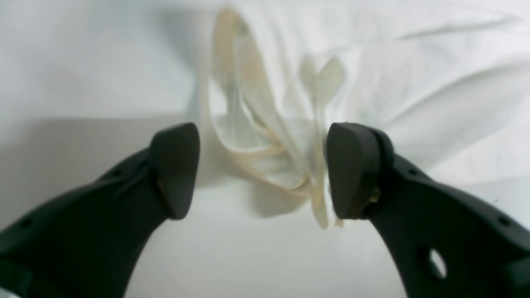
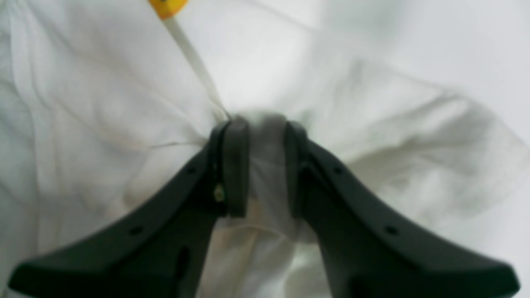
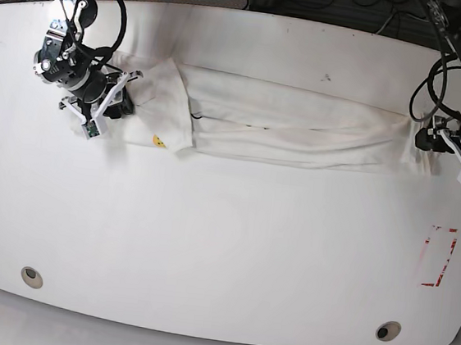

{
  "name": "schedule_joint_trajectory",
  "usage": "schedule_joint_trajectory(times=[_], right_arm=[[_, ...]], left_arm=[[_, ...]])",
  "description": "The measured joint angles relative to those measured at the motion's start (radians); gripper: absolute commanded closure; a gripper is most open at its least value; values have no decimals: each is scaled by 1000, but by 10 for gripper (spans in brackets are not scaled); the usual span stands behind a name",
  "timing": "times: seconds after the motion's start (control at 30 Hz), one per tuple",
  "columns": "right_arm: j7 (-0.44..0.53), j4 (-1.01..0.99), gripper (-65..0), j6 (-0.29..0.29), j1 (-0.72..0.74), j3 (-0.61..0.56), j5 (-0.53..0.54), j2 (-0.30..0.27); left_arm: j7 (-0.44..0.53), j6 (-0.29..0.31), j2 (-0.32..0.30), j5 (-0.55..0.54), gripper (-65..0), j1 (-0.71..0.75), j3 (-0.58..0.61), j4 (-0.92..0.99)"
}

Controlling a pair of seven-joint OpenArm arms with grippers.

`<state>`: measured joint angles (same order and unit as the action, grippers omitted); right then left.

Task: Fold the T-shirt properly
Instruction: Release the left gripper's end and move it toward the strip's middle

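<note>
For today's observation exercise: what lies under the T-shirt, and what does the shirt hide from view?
The T-shirt, stretched into a long band, lies on the white table. Bare tabletop shows all around it. The surface directly beneath is covered, and most of the front print is folded out of sight.

left gripper: jaws standing apart, gripping nothing | T-shirt: bunched hem edge hanging between the pads, touching the right pad | table: lying white beneath

A lab; cables behind white table
</note>
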<state>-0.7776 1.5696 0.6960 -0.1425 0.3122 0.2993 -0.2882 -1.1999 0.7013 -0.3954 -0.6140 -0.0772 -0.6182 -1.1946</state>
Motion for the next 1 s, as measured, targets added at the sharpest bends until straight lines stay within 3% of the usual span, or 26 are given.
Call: schedule_joint_trajectory(times=[0.27,0.53,0.6,0.7,0.73,0.8,1.0], right_arm=[[0,0,-138,0,0,0,0,0],[0,0,-138,0,0,0,0,0],[0,0,-138,0,0,0,0,0],[0,0,-138,0,0,0,0,0],[0,0,-138,0,0,0,0,0],[0,0,-138,0,0,0,0,0],[0,0,-136,0,0,0,0,0]], left_arm=[[71,-4,-27,-8,-449,-10,92,41],[82,0,-4,-85,-436,-14,169,35],[84,0,-4,-98,-383,-14,180,35],[80,-2,-4,-97,-224,-12,181,35],[80,-2,-4,-95,-118,-9,181,36],[77,-1,-1,-93,-32,-2,180,38],[71,-4,2,-93,-43,6,180,29]])
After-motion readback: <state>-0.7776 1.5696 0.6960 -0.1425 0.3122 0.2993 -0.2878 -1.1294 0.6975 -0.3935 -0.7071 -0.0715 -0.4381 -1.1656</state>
